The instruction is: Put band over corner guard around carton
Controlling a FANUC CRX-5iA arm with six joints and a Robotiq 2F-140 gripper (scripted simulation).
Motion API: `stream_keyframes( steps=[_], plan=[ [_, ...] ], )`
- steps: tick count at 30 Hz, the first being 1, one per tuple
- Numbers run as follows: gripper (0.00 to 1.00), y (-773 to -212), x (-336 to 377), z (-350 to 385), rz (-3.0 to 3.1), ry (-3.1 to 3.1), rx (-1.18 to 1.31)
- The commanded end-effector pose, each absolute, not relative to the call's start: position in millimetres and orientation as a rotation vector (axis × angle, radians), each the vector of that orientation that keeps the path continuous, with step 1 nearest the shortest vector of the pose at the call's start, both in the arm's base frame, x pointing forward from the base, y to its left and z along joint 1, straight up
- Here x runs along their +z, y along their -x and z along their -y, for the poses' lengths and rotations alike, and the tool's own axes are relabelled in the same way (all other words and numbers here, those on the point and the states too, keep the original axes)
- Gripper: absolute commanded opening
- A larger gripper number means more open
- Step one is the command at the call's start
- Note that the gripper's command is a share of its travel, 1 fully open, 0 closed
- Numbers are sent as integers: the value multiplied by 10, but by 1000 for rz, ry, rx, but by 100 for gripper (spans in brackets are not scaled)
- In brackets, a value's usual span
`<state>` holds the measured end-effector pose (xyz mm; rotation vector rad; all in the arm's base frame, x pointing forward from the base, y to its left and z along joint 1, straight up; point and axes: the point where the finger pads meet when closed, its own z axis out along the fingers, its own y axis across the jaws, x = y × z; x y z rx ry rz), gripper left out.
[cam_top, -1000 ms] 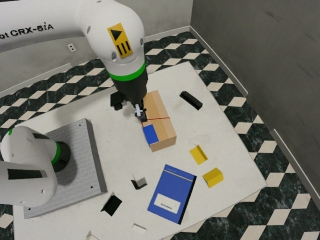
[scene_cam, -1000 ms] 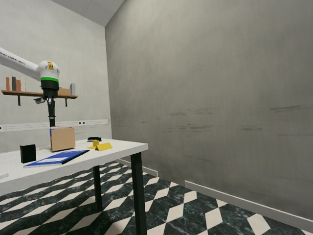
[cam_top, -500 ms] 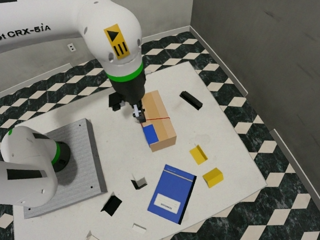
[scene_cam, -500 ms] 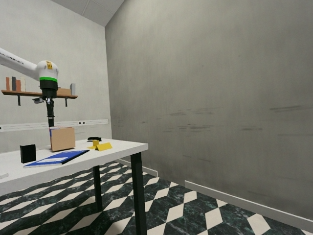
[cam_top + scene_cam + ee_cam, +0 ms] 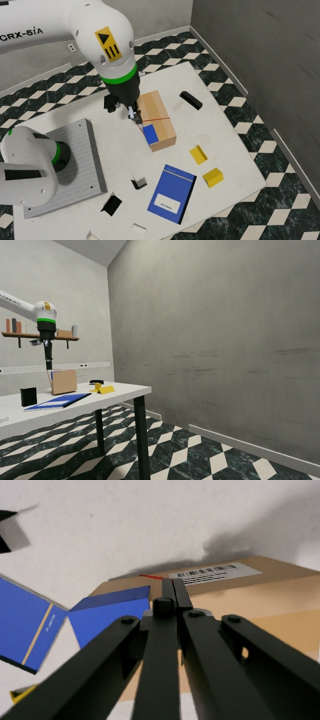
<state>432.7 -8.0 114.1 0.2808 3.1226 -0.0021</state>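
The brown carton lies flat on the white table, also in the exterior view. A blue corner guard sits on its near-left top corner and shows in the wrist view. The thin red band runs across the carton top behind the guard; on the left side it is drawn out from the carton and slants down to the table. My gripper stands at the carton's left top edge, shut on the band, which runs on past its fingertips down to the carton's foot.
A blue book, two yellow guards, a black bar, two black guards and a small white piece lie around. The grey base plate is at the left.
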Motion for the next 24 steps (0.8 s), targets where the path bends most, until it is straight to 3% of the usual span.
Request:
stream_keyframes(
  steps=[1,24],
  plan=[
    [10,-4310,1148,80,-3121,-280,-2],
    [10,-4248,1148,90,-3121,-280,-2]
  ],
)
